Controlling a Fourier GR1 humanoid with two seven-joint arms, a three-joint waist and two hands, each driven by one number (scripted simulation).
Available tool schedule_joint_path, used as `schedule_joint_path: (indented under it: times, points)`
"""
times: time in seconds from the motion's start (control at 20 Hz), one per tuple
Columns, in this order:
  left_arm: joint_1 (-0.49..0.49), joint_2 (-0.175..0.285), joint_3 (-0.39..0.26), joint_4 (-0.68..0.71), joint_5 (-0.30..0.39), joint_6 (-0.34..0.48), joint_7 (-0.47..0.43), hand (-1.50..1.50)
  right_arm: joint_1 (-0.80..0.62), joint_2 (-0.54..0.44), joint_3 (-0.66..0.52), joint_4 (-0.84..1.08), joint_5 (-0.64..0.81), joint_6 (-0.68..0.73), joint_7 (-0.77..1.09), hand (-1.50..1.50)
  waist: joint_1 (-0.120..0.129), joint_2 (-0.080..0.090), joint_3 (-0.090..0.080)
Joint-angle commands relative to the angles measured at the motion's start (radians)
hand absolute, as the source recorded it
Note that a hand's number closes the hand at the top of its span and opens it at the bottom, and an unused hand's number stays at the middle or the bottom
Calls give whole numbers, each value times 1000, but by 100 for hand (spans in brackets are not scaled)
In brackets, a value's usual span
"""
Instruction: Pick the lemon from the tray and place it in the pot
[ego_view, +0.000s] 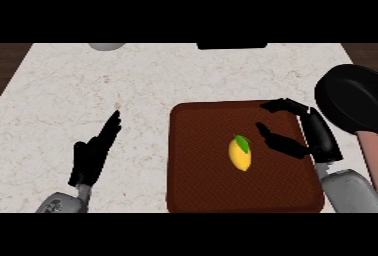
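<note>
Pale counter (111, 90); over tray (199, 170), right hand (322, 132), fingers (292, 106) apart, empty, just beside lemon (239, 154).

1. Lemon (240, 155): bright yellow, with a green leaf (241, 141).
2. Tray (199, 170): dark reddish brown, fine woven pattern.
3. Counter (96, 85): pale cream, faint brownish veins and speckles.
4. Pot (351, 100): black, with a dull pink handle (367, 150).
5. Left hand (92, 155) and right hand (317, 132): black, on grey forearms (347, 190).

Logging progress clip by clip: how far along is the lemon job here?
Done: nothing yet; the lemon lies on the tray. In hand: the right hand hovers open beside it, not gripping. Left: grasp, carry, release into the pot at the right. The left hand hovers open above the counter.
</note>
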Motion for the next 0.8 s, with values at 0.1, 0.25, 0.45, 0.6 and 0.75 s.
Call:
schedule_joint_path:
  times: [0.1,0.25,0.45,0.6,0.75]
  points:
    - [34,24,-7,23,58,-107,27,0,153,231,31,-154,110,-345,-263,-150,-3,-2,6]
    - [56,1,-44,-35,35,-92,66,0,285,242,139,-315,206,-394,-243,-150,17,-3,4]
    - [1,25,8,-6,43,-132,86,0,261,83,134,-484,283,-233,180,-150,23,1,3]
    - [-23,27,26,-1,73,-157,100,0,258,64,173,-547,342,-168,421,-150,19,0,1]
    - [-73,-1,22,66,37,-147,97,0,150,101,162,-580,338,-99,632,-150,29,5,2]
